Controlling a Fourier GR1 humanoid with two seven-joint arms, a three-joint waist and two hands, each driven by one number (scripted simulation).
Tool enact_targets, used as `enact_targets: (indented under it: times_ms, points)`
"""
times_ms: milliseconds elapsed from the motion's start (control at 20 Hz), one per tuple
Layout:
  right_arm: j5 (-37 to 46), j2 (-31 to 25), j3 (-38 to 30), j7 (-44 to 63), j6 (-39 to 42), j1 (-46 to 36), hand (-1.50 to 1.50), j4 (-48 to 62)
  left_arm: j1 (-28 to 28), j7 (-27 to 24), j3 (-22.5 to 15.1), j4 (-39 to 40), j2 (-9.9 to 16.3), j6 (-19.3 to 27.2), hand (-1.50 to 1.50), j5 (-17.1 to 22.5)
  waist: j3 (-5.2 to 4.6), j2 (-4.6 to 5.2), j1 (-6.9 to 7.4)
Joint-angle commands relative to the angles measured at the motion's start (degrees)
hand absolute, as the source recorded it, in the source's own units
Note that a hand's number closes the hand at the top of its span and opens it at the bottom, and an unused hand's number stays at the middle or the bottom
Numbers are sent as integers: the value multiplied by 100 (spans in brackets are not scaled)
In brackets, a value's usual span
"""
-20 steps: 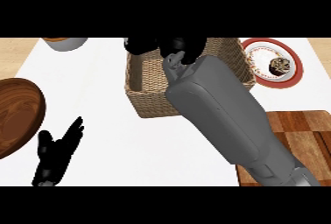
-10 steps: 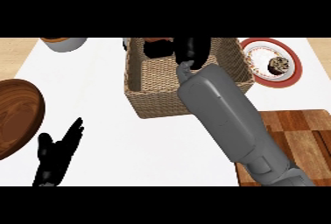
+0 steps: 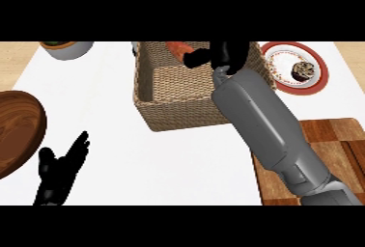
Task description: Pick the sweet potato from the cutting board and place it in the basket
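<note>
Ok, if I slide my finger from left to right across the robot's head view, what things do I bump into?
Wooden plate → left hand, resting open → grey bowl → basket → right hand over the basket → red-rimmed plate. I left out the cutting board, because the right arm lies across it.

The orange-red sweet potato (image 3: 179, 48) showed only partly at the far end of the woven wicker basket (image 3: 171, 103), inside its rim. The rectangular striped wooden cutting board (image 3: 335, 144) lay flat on the bench, near the basket at its right.
</note>
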Motion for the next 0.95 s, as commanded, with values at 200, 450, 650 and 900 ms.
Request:
enact_targets:
  times_ms: [200, 450, 650, 900]
  points:
    - [213, -165, -92, -145, 23, 356, -150, -644, 77, 57, -42, 430, -258, 122, 0, -161, -77, 17, -70]
    - [62, -373, -537, 70, -67, 536, -150, -1311, 409, 254, -111, -98, -183, 90, 0, -214, -73, -1, -65]
    - [-36, -602, -806, -25, -214, 1180, -150, -1800, 177, 442, 85, 28, -101, -34, 0, -35, -72, 8, -96]
    - [-206, -1156, -1051, 391, 429, 1910, -150, -3133, 313, 171, 297, 287, 0, -207, 0, 55, -76, -6, -158]
